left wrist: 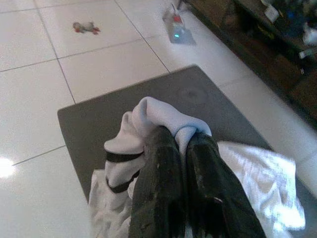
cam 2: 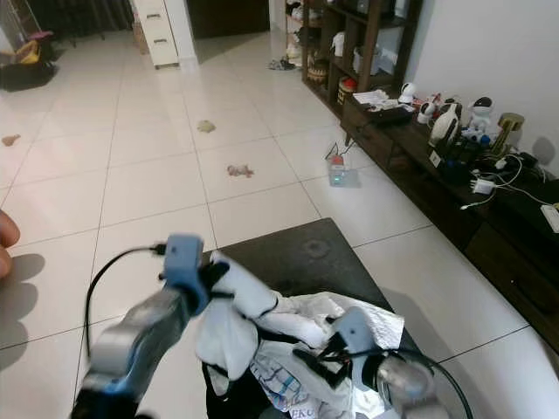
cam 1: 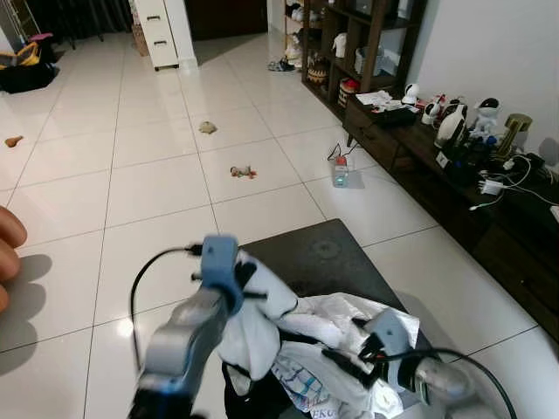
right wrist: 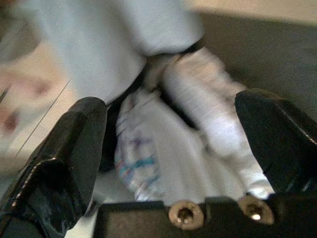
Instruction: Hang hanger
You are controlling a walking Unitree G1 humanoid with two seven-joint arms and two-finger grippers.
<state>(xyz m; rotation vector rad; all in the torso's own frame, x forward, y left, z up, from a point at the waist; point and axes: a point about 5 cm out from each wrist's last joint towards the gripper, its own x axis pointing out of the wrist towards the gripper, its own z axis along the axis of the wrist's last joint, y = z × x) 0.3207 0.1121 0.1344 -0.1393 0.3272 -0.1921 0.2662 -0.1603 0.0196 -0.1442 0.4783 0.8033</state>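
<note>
My left gripper [cam 1: 251,284] is shut on a white garment with black trim [cam 1: 262,325], held up a little above a heap of clothes [cam 1: 336,371]. In the left wrist view the two black fingers [left wrist: 161,163] pinch a fold of this white garment [left wrist: 158,115]. The heap lies on a low dark table [cam 1: 323,251] just before me. My right gripper [cam 1: 345,346] stands open at the heap's right side, fingers pointing at the cloth. In the right wrist view its fingers [right wrist: 74,144] are spread wide with white and patterned cloth [right wrist: 163,163] beyond them.
A brown, rounded object shows at the left edge. A long dark cabinet [cam 1: 489,218] with gadgets and cables runs along the right wall, with a shelf unit [cam 1: 358,44] behind it. Small items [cam 1: 243,172] and a glowing device [cam 1: 341,177] lie on the white tiles.
</note>
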